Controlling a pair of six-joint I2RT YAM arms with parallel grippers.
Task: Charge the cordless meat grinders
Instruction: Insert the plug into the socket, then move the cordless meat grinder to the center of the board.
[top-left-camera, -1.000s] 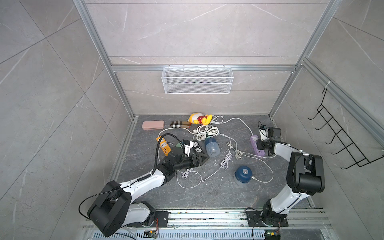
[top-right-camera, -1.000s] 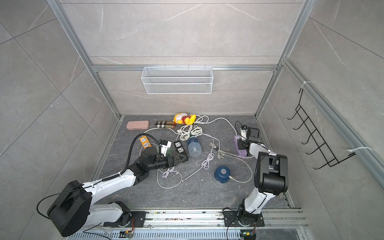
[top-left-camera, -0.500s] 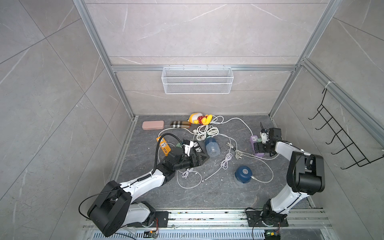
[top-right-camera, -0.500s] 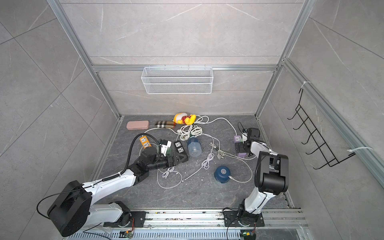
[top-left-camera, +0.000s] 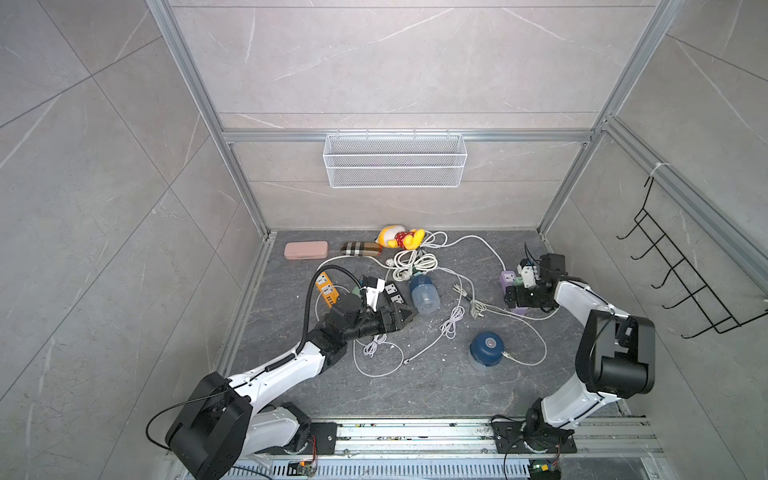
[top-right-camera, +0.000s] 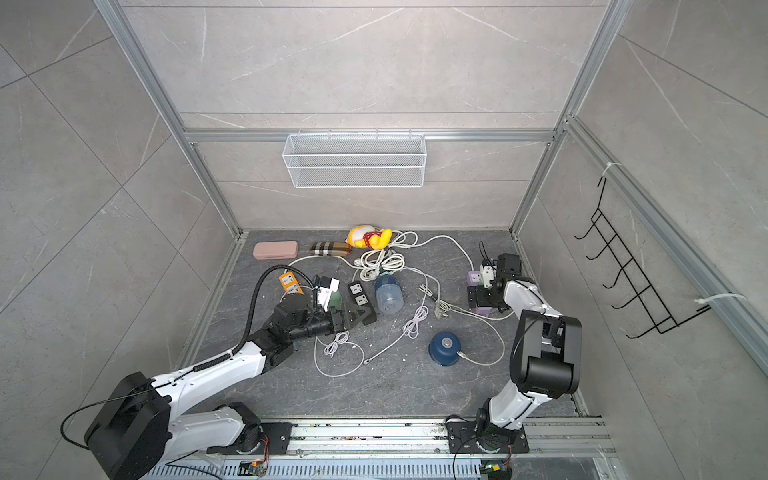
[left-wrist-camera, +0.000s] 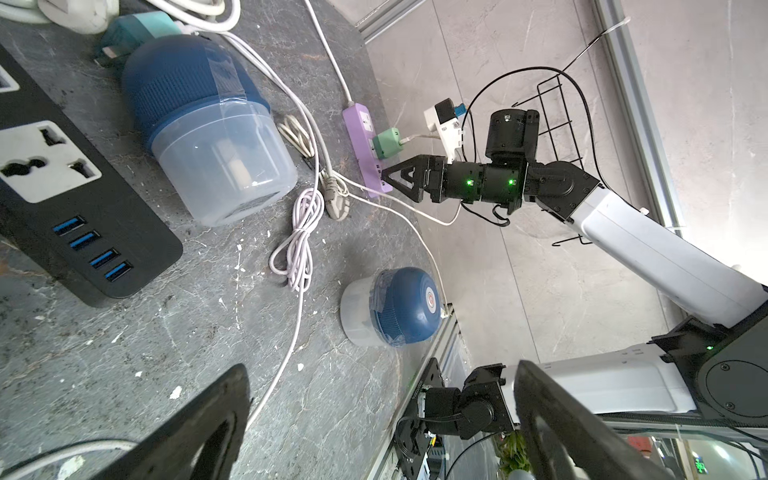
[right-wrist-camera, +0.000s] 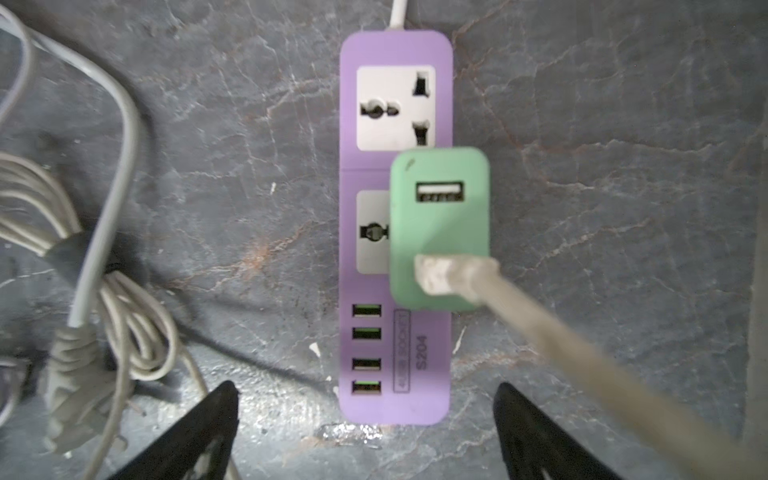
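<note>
One dark blue grinder (top-left-camera: 486, 347) (top-right-camera: 444, 347) stands upright on the floor with a white cable in its side. A second dark blue grinder (top-left-camera: 424, 295) (left-wrist-camera: 199, 124) lies tipped beside the black power strip (top-left-camera: 392, 293). My left gripper (top-left-camera: 401, 313) (left-wrist-camera: 380, 370) is open and empty, close to the tipped grinder. My right gripper (top-left-camera: 513, 297) (right-wrist-camera: 365, 395) is open and hovers over the purple power strip (right-wrist-camera: 395, 208). A green adapter (right-wrist-camera: 438, 228) carrying a cable sits in that strip. A mint green patch (top-right-camera: 335, 298) shows behind the left wrist.
White cables (top-left-camera: 411, 262) coil and trail across the middle of the floor. An orange power strip (top-left-camera: 326, 289) lies by the left arm. A pink case (top-left-camera: 306, 250), a plaid pouch (top-left-camera: 360, 248) and a yellow toy (top-left-camera: 399, 237) line the back wall.
My right gripper has opened and let go of the green adapter, which stays in the purple strip, then drawn back a little. The left arm has risen a little.
</note>
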